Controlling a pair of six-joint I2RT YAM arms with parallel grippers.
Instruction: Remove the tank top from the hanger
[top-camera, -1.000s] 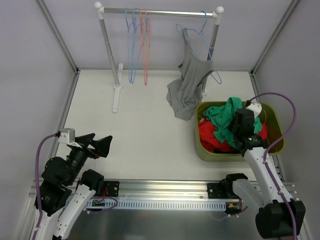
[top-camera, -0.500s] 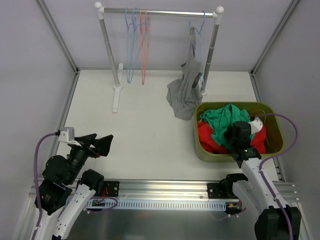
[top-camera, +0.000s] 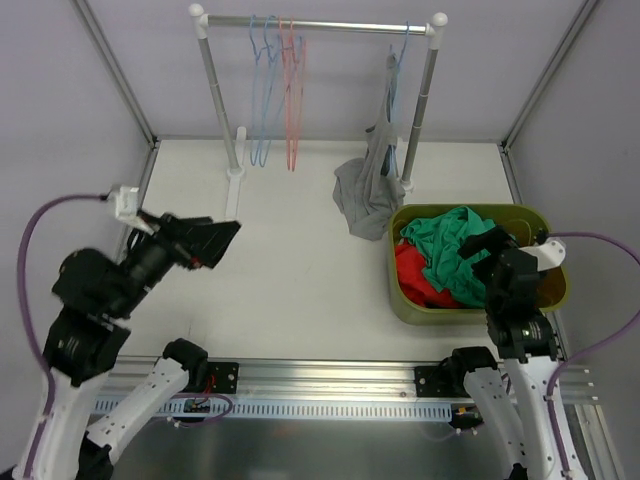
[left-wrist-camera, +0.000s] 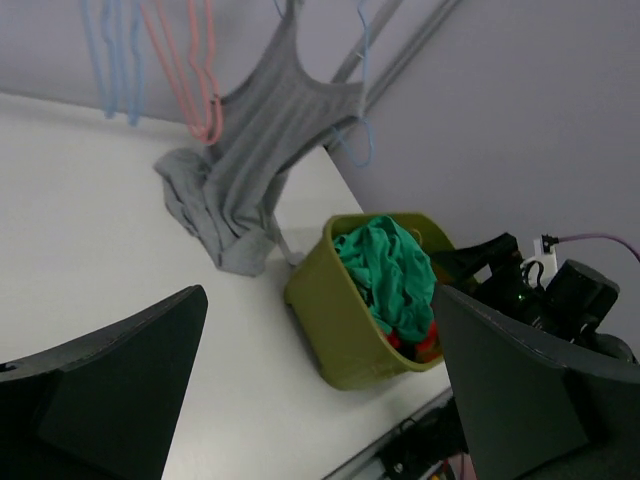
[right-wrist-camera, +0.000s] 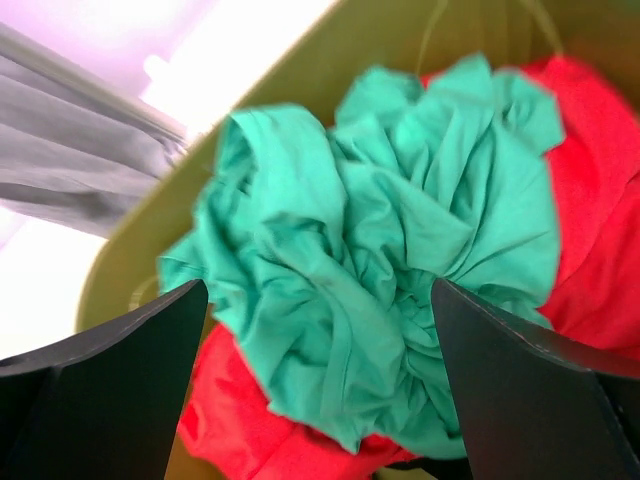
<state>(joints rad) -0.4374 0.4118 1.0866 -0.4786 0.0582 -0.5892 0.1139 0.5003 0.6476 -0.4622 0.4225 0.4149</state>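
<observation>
A grey tank top hangs from a blue hanger at the right end of the rail, its lower part heaped on the table. The left wrist view shows the tank top still on that hanger. My left gripper is open, raised over the left of the table and far from the garment, with nothing between its fingers. My right gripper is open over the olive bin, just above a green garment and holding nothing.
The bin holds the green garment over a red one. Empty blue hangers and pink hangers hang left of centre on the white-posted rack. The rack's right post stands just behind the bin.
My right gripper has opened and risen a little, staying over the bin. The left arm rose and swung forward. The tank top and hanger turned edge-on.
</observation>
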